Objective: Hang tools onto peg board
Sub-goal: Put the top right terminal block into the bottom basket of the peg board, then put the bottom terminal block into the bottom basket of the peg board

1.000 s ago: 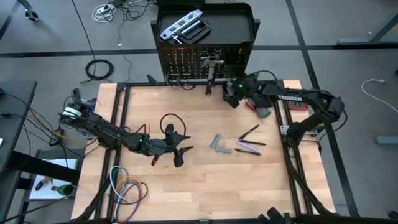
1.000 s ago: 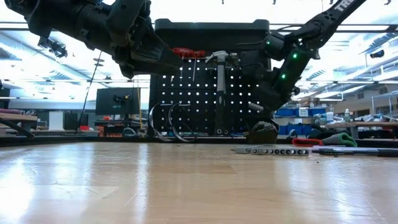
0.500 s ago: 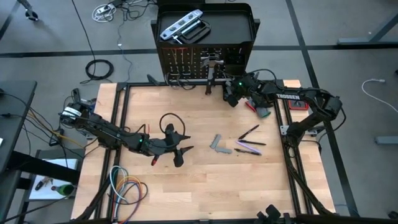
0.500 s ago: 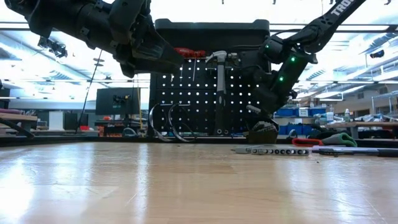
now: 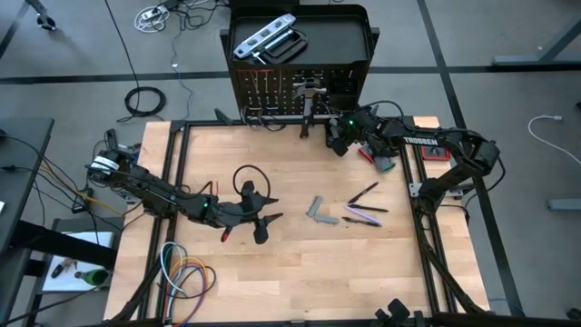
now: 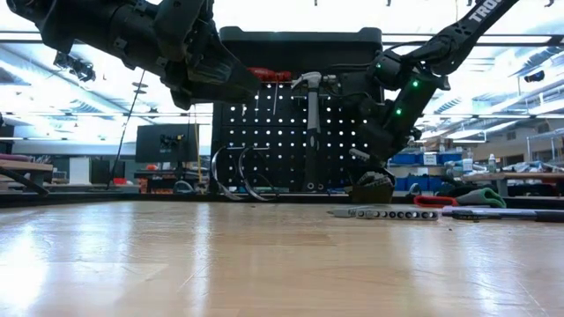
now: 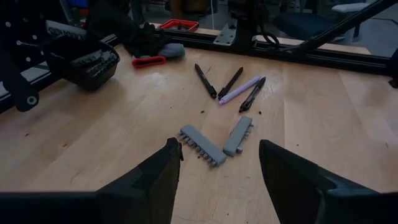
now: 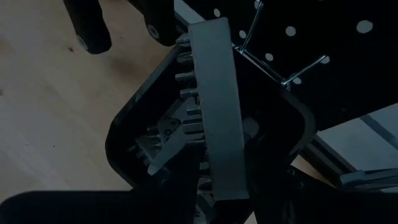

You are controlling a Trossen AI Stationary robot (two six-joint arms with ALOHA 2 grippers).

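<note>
I kept the right gripper (image 5: pixel 338 138) clamped on the grey bit holder (image 8: pixel 214 118), holding it over the black bin by the peg board (image 5: pixel 272 91), while the left gripper (image 7: pixel 217 171) idled spread wide.

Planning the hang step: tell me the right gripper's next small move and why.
Probably lower the grey toothed bar in the right gripper into the black bin by the black perforated peg board; it sits over the bin, seemingly unhung.

The right gripper (image 5: pixel 339 138) edged a little closer to the peg board (image 5: pixel 295 91). Its grey holder (image 8: pixel 216 106) went with it.
</note>
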